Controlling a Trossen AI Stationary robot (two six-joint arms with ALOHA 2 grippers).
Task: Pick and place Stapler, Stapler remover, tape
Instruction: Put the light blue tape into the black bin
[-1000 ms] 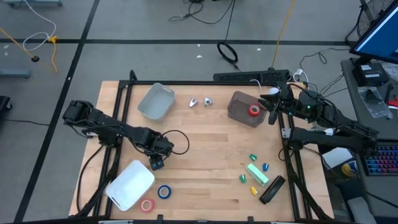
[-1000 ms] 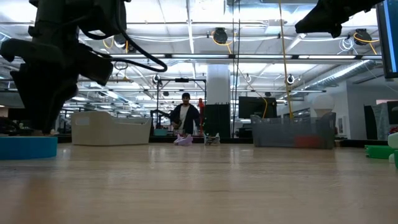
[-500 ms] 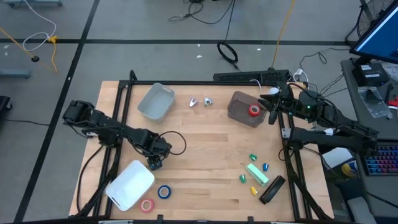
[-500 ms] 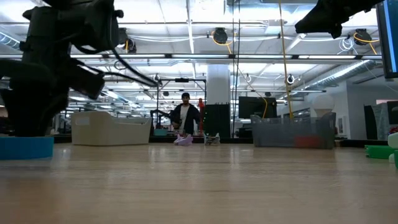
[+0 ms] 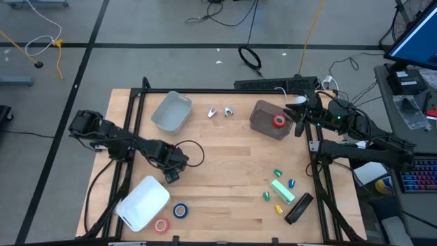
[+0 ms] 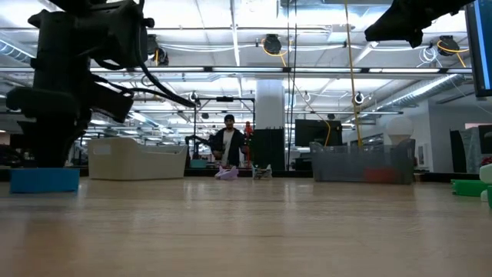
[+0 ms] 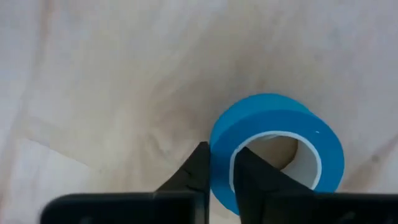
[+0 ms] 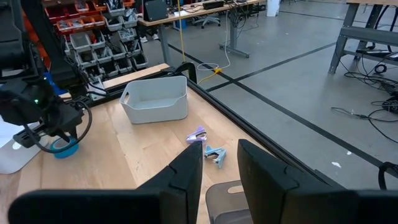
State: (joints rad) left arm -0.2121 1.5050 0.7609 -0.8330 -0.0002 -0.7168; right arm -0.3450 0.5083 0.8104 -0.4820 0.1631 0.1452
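Observation:
A blue tape roll (image 7: 277, 149) lies flat on the wooden table (image 5: 232, 164), left of centre, under my left gripper (image 5: 171, 175), which points down and is shut on it. It also shows in the low view as the blue roll (image 6: 44, 179). A second blue roll (image 5: 180, 210) and a red roll (image 5: 161, 225) lie near the front edge. Another red roll (image 5: 278, 121) sits in the dark bin (image 5: 263, 115). Two staple removers (image 5: 220, 111) lie at the back. A green stapler (image 5: 283, 190) and a black one (image 5: 298, 208) lie at the right. My right gripper (image 8: 221, 149) waits raised and open beside the dark bin. My left gripper pinches the roll's ring wall (image 7: 221, 163) on one side, with one finger (image 7: 199, 171) outside the ring and the other (image 7: 252, 177) inside its pale core. The fingers come from above, pointing down. The roll lies flat on the table.
A white bin (image 5: 143, 203) stands just in front of my left gripper and a grey-blue bin (image 5: 171, 111) at the back left. Small green, blue and yellow bits (image 5: 276, 198) lie around the green stapler. Bare wood spans the table's middle. A person (image 6: 228, 146) is far behind the table.
My left gripper has come down a little over the blue roll and shut on its wall. The roll remains on the table, shifted slightly in the low view.

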